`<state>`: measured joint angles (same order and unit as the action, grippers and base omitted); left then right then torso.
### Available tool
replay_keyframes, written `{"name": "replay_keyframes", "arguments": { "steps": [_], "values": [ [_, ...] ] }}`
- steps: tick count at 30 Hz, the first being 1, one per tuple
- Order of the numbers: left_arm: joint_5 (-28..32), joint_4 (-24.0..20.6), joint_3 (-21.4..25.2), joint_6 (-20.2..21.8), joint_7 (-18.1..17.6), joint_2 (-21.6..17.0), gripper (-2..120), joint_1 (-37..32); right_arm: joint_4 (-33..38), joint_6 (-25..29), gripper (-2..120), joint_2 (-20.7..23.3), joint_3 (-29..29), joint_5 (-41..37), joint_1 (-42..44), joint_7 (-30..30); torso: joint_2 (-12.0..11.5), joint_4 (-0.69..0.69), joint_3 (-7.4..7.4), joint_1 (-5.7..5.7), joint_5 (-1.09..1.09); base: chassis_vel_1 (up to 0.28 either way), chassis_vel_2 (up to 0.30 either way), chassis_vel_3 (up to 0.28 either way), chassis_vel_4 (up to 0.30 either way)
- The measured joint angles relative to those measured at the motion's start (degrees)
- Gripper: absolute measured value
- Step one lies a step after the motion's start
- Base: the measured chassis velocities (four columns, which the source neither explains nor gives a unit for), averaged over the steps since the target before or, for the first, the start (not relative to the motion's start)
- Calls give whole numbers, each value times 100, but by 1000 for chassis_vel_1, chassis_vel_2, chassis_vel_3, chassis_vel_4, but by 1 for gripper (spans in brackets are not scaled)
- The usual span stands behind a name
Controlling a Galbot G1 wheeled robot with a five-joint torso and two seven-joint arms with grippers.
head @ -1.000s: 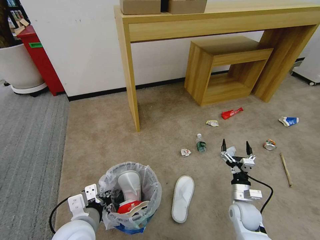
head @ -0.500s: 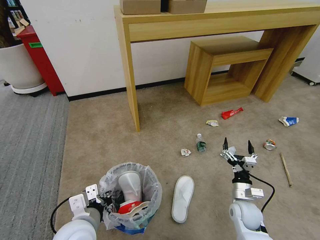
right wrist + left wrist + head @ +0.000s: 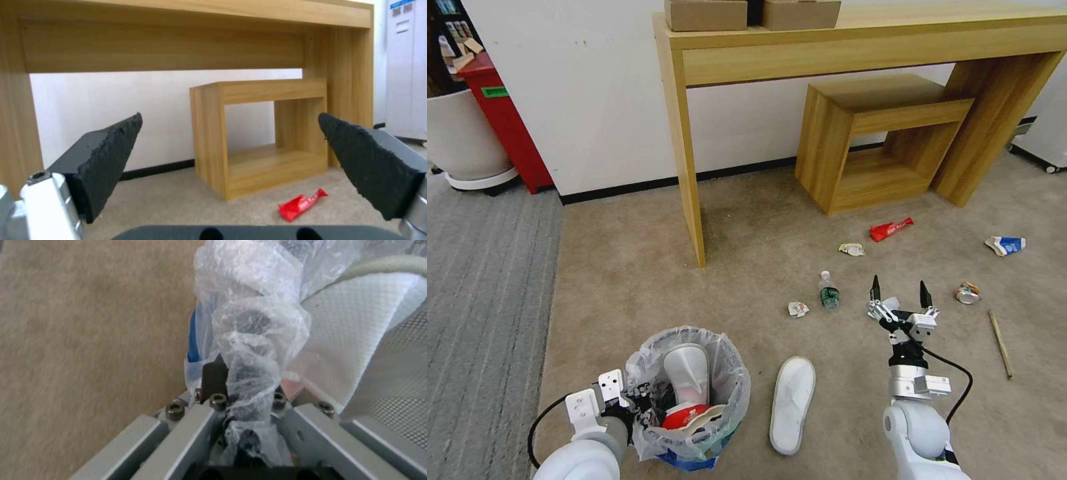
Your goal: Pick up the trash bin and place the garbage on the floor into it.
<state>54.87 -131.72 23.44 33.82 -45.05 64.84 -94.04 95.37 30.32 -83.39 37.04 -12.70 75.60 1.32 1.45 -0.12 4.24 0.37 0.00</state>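
**Base crept forward; right tool spread and empty**

Head view: your whole picture slid, so the camera moved, not the garbage. The trash bin (image 3: 690,393) sat at your left tool (image 3: 627,398).

Left wrist: it pinched the bin's bag.

Right wrist: right tool (image 3: 231,163) spread, facing a red wrapper (image 3: 302,208).

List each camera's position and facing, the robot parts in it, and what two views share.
Head view: high, looking down at the beige carpet floor; left gripper on the bag-lined round trash bin, right gripper open.
Left wrist view: close behind the left gripper, which pinches the bin's bag.
Right wrist view: low, facing the wooden console table, between open fingers.
Shared: red wrapper.
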Motion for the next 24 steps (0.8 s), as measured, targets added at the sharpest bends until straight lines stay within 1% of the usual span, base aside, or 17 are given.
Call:
{"name": "replay_keyframes", "arguments": {
  "steps": [5,6,9,11,24],
  "values": [
    [-4,3,-11,0,1,0,0,6,-18,3,100,2,-4,0,-16,9,0,0,0,0,1,-170,177,175,-162],
    [-5,6,-13,0,1,0,0,6,-22,10,100,1,-9,2,-25,9,0,0,1,1,-2,-174,173,186,-170],
    [-9,14,-17,0,2,1,0,4,-41,46,100,-2,-28,2,-38,7,0,0,1,1,1,-151,163,150,-164],
    [-17,16,-27,0,2,2,0,4,-50,71,100,2,-32,2,-47,6,0,0,2,2,0,-130,83,131,-96],
    [1,1,-11,0,3,-17,0,2,-26,34,100,57,-39,4,-85,-32,0,0,0,0,0,-12,11,6,-7]
  ]
}}
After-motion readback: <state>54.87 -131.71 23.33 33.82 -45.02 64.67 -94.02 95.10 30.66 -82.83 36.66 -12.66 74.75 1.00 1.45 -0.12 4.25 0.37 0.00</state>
